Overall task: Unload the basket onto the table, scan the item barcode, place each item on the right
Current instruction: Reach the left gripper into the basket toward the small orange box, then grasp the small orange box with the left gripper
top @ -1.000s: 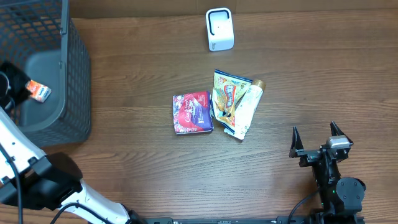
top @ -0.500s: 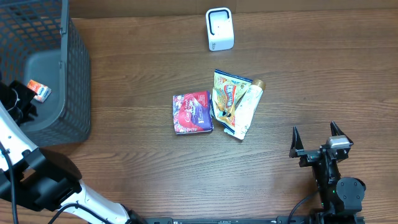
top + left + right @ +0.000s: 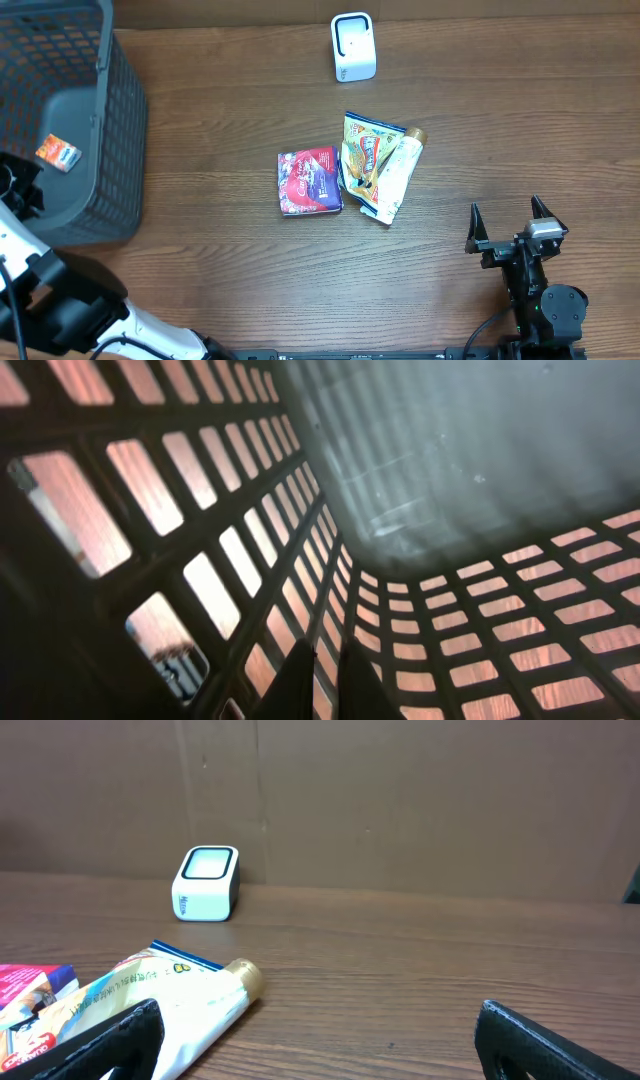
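left pincer (image 3: 324, 672) closed at basket (image 3: 124, 130), right pincer (image 3: 505, 212) spread

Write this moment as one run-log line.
left gripper: shut, at basket | right gripper: open, empty | orange packet: in basket | red packet, pouch, tube: on table
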Controlling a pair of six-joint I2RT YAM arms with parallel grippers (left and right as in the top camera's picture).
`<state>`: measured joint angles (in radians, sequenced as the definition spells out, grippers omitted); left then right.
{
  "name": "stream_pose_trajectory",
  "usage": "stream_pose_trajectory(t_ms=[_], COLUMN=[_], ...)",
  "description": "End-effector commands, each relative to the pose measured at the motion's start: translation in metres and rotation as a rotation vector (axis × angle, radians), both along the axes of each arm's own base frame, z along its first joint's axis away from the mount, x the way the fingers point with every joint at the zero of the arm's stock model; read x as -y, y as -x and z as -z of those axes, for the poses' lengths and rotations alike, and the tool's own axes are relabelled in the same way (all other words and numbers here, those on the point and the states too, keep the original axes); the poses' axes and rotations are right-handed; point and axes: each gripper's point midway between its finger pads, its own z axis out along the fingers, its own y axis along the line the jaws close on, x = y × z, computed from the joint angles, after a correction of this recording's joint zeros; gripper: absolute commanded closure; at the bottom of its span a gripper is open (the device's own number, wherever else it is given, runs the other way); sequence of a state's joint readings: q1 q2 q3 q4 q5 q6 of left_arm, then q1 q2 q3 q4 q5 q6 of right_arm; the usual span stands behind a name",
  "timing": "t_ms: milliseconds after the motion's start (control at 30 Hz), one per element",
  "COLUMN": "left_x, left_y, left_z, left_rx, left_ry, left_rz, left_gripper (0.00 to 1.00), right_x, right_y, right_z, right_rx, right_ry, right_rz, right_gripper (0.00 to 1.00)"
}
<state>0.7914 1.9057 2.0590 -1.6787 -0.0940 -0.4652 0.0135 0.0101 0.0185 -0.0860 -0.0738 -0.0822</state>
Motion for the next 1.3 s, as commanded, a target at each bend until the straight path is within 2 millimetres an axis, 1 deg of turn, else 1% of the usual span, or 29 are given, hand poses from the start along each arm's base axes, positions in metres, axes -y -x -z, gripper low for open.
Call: stream_pose_trajectory(t_ms=[0,100,200,300,400,500,600,733,833,900,967,1067,1100,1167,1233,1267], left_x=[0.001,0.007,0.013,0.013,0.01,0.012,0.008,-0.019,-0.037,-0.042,-0.042,-0.04,-0.039,-0.04,-0.045,-0.049], left_y=[0.028,0.042,0.048,0.048,0.042,0.028,0.001,-0.035,-0.054,-0.063,-0.074,-0.091,-0.098,-0.112,-0.122,-0.126], left_z=[-0.013,-0.018,-0.024,-0.032,-0.038,-0.039,-0.045,-0.065,-0.08,-0.086,-0.088,-0.084,-0.082,-0.074,-0.063,-0.056], left_rx=[0.001,0.011,0.021,0.048,0.095,0.17,0.303,0.476,0.566,0.598,0.617,0.628,0.629,0.624,0.591,0.565], left_ry=[-0.024,-0.025,-0.036,-0.067,-0.093,-0.07,-0.063,-0.17,-0.252,-0.282,-0.295,-0.297,-0.297,-0.303,-0.331,-0.348], left_rz=[-0.06,-0.084,-0.092,-0.109,-0.107,-0.098,-0.075,-0.04,-0.021,-0.008,0.011,0.047,0.065,0.085,0.089,0.087], left_gripper=[0.96,0.96,0.96,0.96,0.96,0.96,0.96,0.96,0.96,0.94,0.81,0.63,0.51,0.22,0.04,0.0], right_x=[0.001,0.001,0.001,0.001,0.001,0.001,0.001,0.001,0.001,0.001,0.001,0.001,0.001,0.001,0.001,0.001], right_y=[0.0,0.0,0.0,0.0,0.0,0.0,0.0,0.0,0.0,0.0,0.0,0.0,0.0,0.0,0.0,0.0], right_z=[0.002,0.002,0.002,0.002,0.002,0.002,0.002,0.002,0.002,0.002,0.002,0.002,0.002,0.002,0.002,0.002], right_rx=[0.003,0.003,0.003,0.003,0.002,0.003,0.003,0.003,0.003,0.003,0.003,0.003,0.003,0.003,0.003,0.003], right_ry=[-0.004,-0.004,-0.004,-0.004,-0.004,-0.004,-0.004,-0.004,-0.004,-0.004,-0.004,-0.004,-0.004,-0.004,-0.004,-0.004], right_rz=[0.006,0.006,0.006,0.006,0.006,0.006,0.006,0.006,0.006,0.006,0.006,0.006,0.006,0.006,0.006,0.006], right_gripper=[0.0,0.0,0.0,0.0,0.0,0.0,0.0,0.0,0.0,0.0,0.0,0.0,0.0,0.0,0.0,0.0])
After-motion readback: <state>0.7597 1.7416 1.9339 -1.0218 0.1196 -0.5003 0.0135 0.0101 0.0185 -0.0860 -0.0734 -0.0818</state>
